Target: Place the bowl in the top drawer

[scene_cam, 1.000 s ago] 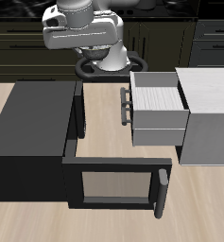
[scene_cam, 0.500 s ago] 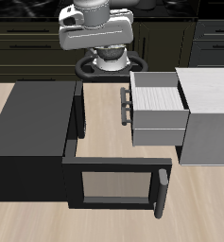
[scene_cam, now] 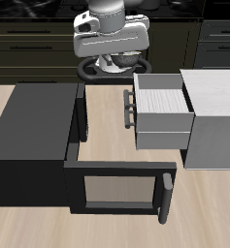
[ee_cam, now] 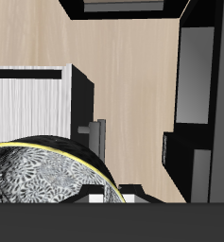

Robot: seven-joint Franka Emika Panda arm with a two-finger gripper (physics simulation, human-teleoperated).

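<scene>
Half of the bowl (ee_cam: 43, 189) is cut off in the wrist view, silver-grey and speckled, pressed close against the end effector (scene_cam: 119, 66), which grasps it. From outside the arm hides much of it. Below and just ahead, the top drawer (scene_cam: 163, 105) stands pulled out, white ribbed inside.

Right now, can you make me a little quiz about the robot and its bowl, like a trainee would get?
1. True or false: the top drawer stands pulled open.
2. What fills the near part of the wrist view? A) a yellow book B) the bowl C) a plate
3. Fill in: the black cabinet's door is swung ____.

Key:
1. True: its white ribbed inside shows.
2. B: the speckled bowl sits right under the camera, so the gripper seems to carry it, and its fingers show at the rim.
3. Open.
</scene>
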